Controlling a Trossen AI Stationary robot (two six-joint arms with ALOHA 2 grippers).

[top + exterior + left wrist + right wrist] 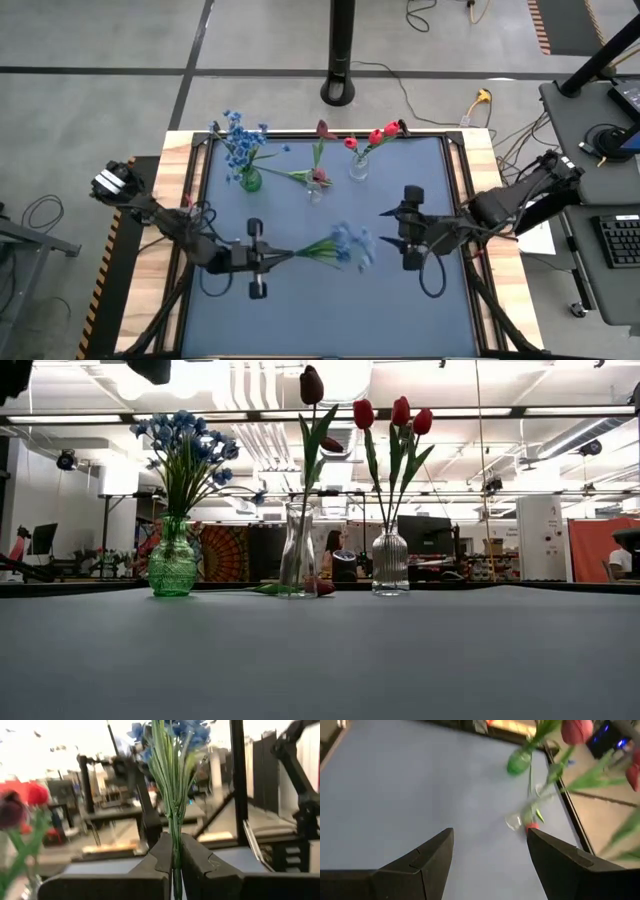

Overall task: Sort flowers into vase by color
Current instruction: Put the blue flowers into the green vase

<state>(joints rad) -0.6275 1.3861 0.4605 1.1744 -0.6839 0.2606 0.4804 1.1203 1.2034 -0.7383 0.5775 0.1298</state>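
left gripper (pixel 176 865): dark fingers clamped on thin green stem of blue flower sprig (pixel 345 245), held above blue mat (pixel 330 310) mid-table | right gripper (pixel 490 855): jaws spread, empty, right of sprig | ribbed green glass vase (pixel 173 565), two clear vases at rear

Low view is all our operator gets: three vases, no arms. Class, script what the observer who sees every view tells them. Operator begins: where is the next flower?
Observer: The left gripper holds a blue flower by its stem, above mid-table.
Operator: And the right gripper?
Observer: The right gripper is open and empty, beside the blossoms.
Operator: Anything lying on the table?
Observer: A red flower lies by the middle vase.
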